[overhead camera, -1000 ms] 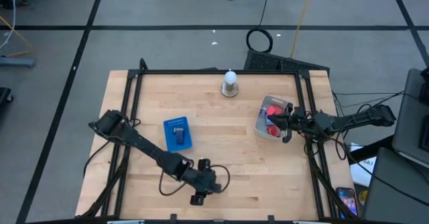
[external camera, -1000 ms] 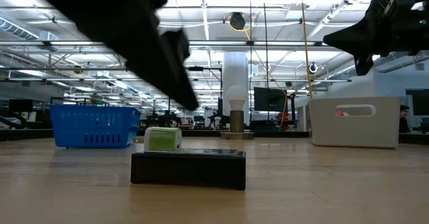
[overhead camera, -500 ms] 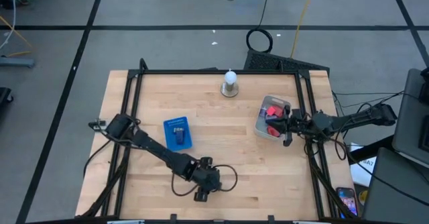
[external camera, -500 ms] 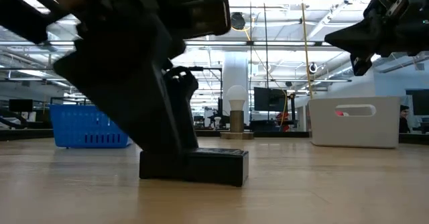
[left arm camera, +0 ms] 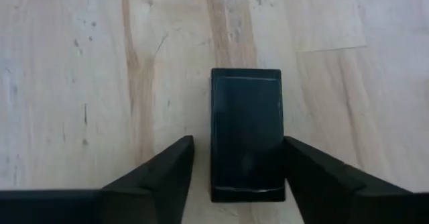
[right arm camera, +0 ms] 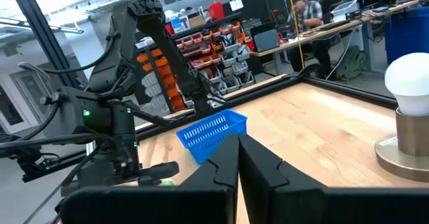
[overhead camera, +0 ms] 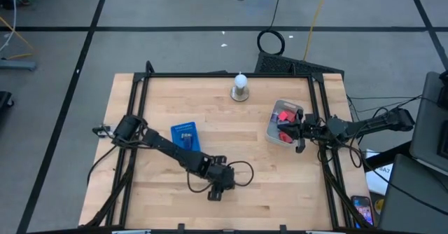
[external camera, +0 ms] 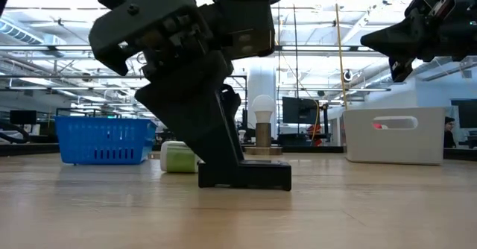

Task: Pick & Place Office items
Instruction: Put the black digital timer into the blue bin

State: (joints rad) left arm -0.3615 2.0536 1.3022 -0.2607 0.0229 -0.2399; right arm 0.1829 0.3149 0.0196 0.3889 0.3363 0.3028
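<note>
My left gripper (overhead camera: 218,190) (external camera: 220,171) is down at the table near its near edge, open, with its fingers on either side of a flat black block (left arm camera: 247,137) (external camera: 261,176). A small green item (external camera: 177,158) lies on the table behind it. A dark blue item lies in the blue tray (overhead camera: 186,139). Red and pink pieces (overhead camera: 284,118) sit in the white bin (overhead camera: 271,130). My right gripper (overhead camera: 299,132) (right arm camera: 238,147) hovers shut above that bin's right side. My left gripper comes from above, pointing down, with its fingers along the black block's two long sides. One finger (left arm camera: 301,167) lies right at the block's long edge (left arm camera: 279,143); the other finger (left arm camera: 171,167) stands off by a narrow gap. The block lies flat on the table.
A white bulb-shaped knob on a round base (overhead camera: 240,87) stands near the far edge. A black frame rail (overhead camera: 224,73) runs round the tabletop. Bare wood lies between tray and bin and along the near right.
My left gripper has moved toward the table's right and a little toward the far edge, coming down around the black block. The block has shifted slightly toward the right and away from the near edge. My right arm has kept still.
</note>
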